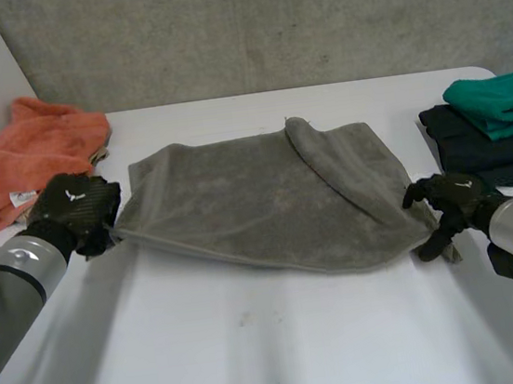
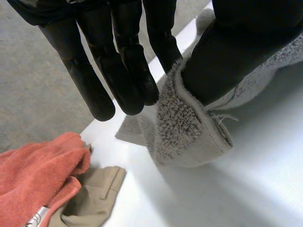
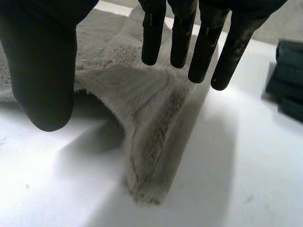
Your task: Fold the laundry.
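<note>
A grey towel [image 1: 258, 201] lies spread across the middle of the white table [image 1: 257, 351], its far right corner folded over onto itself. My left hand [image 1: 76, 209] is at the towel's near left corner. In the left wrist view the thumb presses that corner [image 2: 189, 127] against the fingers of the left hand [image 2: 113, 71], so it is pinched and lifted a little. My right hand [image 1: 454, 200] is at the near right corner. In the right wrist view its fingers [image 3: 180, 38] are straight and spread from the thumb, and the towel's corner [image 3: 151, 142] lies loose on the table below them.
An orange towel [image 1: 32, 154] is heaped at the far left, with a beige garment [image 2: 94, 198] beside it. At the far right a green cloth [image 1: 503, 101] rests on a dark folded stack [image 1: 485, 150]. Bare table stretches along the front.
</note>
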